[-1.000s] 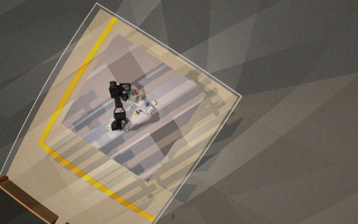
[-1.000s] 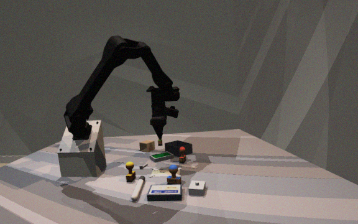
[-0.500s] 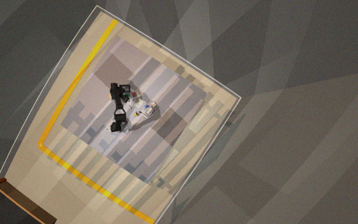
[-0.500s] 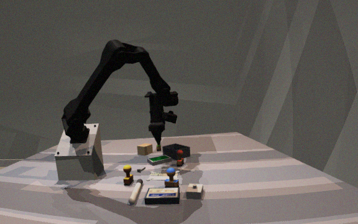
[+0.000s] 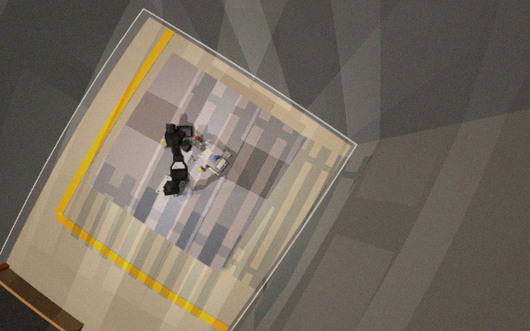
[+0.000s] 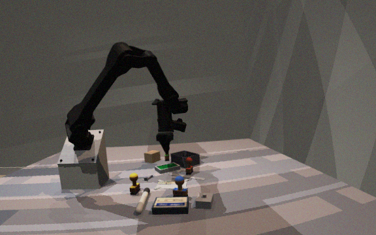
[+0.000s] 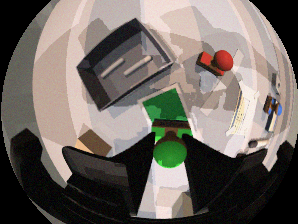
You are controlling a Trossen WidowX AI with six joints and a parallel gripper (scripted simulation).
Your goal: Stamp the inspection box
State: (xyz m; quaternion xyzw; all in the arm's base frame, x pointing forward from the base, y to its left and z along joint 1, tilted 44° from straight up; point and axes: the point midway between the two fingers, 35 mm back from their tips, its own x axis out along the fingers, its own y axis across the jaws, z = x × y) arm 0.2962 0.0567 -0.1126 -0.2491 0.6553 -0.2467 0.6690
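Observation:
My gripper (image 6: 166, 153) (image 7: 168, 137) points down and is shut on the green-knobbed stamp (image 6: 166, 157) (image 7: 170, 154), holding it by the handle. The stamp hangs upright above the bench, and its base overlaps the near edge of the green ink pad (image 6: 167, 168) (image 7: 167, 101) in the wrist view. A gap shows between stamp and pad in the exterior view. The underside of the stamp is hidden. The white card (image 6: 164, 185) (image 7: 240, 114) lies flat among the stamps; its box is too small to read. In the top view the arm hides the gripper's fingers.
A dark open tray (image 6: 185, 160) stands beyond the pad, near a cardboard block (image 6: 152, 156) (image 7: 94, 144). A red stamp (image 6: 189, 166) (image 7: 223, 60), yellow stamp (image 6: 134, 183) and blue stamp (image 6: 179, 187) stand around the card. A marker (image 6: 143, 201), labelled box (image 6: 170, 209) and grey block (image 6: 204, 201) lie in front.

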